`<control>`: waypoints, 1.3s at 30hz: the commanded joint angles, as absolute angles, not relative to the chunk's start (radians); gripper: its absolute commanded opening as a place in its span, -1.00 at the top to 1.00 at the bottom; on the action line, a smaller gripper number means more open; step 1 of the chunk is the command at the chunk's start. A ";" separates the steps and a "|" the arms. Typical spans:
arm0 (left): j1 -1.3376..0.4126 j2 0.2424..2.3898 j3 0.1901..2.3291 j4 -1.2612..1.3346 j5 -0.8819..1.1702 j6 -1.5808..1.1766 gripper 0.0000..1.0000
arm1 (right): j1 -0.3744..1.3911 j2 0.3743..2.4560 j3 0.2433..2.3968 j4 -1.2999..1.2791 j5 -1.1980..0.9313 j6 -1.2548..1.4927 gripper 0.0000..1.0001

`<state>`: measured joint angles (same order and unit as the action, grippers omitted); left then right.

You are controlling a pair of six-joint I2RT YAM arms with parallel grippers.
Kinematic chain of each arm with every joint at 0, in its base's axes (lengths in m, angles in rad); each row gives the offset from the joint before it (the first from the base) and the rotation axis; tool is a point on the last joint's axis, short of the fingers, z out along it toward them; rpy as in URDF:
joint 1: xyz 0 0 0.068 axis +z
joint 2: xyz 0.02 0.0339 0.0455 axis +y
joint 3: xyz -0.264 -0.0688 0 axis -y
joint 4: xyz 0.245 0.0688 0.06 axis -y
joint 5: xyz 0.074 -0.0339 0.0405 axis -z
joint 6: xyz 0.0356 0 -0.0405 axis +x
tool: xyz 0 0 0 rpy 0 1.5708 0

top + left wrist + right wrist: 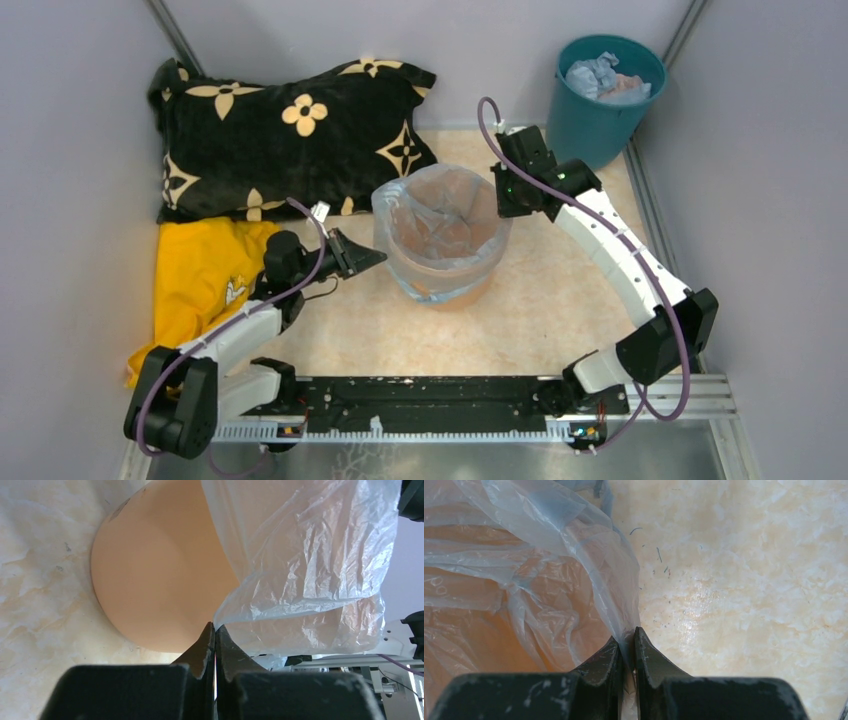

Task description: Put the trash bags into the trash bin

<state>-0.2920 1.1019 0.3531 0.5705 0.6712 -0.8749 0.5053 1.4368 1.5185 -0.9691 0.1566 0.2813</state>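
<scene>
The right gripper [627, 636] is pinching the bag [549, 580] at the bin's [445, 285] far-right rim, and the left gripper [215, 626] is clamping together, apparently on the bag's near-left hem. The bag is already lining the bin mid-table [560, 300]; only seating the hem is remaining.

trash bag [445, 215] in trash bin [443, 291] | pillow [290, 130] behind-left | cloth [200, 270] left | bucket [600, 115] behind-right

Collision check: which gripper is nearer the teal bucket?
Right. Right gripper at the right rim of the trash bin, close to the teal bucket; left gripper across the bin, left side.
</scene>
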 commanded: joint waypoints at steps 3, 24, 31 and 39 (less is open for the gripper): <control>-0.295 1.044 0.306 0.622 0.662 -0.859 1.00 | 0.501 1.442 1.512 -0.887 0.138 0.297 0.89; -0.366 1.233 0.275 0.760 0.626 -0.885 1.00 | 0.501 1.448 1.509 -0.882 0.135 0.305 0.96; -0.366 1.149 0.409 0.535 0.619 -0.816 0.89 | 0.496 1.417 1.576 -0.962 0.170 0.291 0.14; -0.366 1.174 0.465 0.464 0.631 -0.784 0.82 | 0.495 1.344 1.625 -1.033 0.177 0.308 -0.39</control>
<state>-0.3603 1.1610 0.4507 0.5068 0.6136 -0.8143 0.5007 1.4254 1.5608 -0.9974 0.1677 0.2905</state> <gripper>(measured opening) 0.085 0.690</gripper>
